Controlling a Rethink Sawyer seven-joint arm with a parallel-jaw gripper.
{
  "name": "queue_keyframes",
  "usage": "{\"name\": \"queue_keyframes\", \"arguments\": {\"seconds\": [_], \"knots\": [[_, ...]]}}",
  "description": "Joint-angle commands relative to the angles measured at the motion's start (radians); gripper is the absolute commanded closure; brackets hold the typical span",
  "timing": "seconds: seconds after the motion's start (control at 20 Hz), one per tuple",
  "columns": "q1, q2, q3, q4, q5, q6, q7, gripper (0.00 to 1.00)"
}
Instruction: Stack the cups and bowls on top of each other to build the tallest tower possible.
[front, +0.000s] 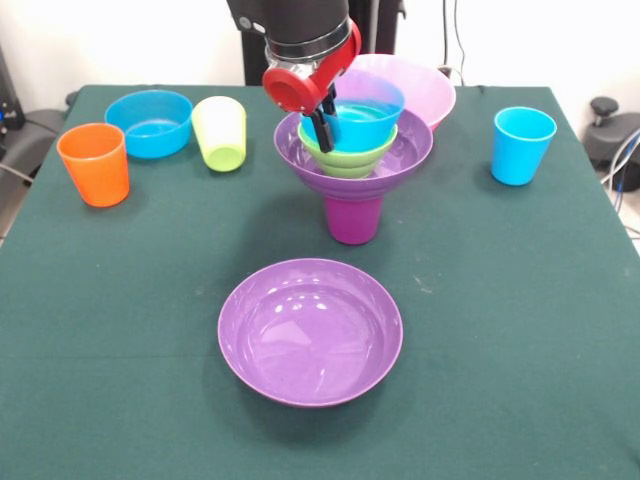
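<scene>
The tower stands mid-table: a purple cup (352, 220) carries a wide purple bowl (400, 160), then a small green bowl (350, 160), then a small blue bowl (370, 118) on top. My gripper (322, 128) comes down from above at the tower's left side, its dark fingers (318, 132) closed over the left rim of the top blue bowl. The second wide purple bowl (310, 330) lies upright on the near part of the table. The orange cup (94, 163), lime green cup (221, 132) and second small blue bowl (150, 122) stand at the left.
The big pink bowl (425, 88) sits right behind the tower, partly hidden by it. The light blue cup (522, 145) stands alone at the right. The green table cloth (520, 330) reaches to the picture's near edge.
</scene>
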Motion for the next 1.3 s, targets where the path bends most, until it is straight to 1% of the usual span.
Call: {"name": "queue_keyframes", "arguments": {"seconds": [0.05, 0.45, 0.9, 1.3], "knots": [[0.030, 0.050, 0.025, -0.028, 0.017, -0.060, 0.158, 1.00], [0.035, 0.055, 0.019, -0.035, 0.015, -0.033, 0.148, 1.00], [0.022, 0.056, 0.036, -0.017, 0.036, -0.050, 0.152, 1.00], [0.023, 0.056, 0.028, -0.024, 0.026, -0.041, 0.139, 1.00]]}}
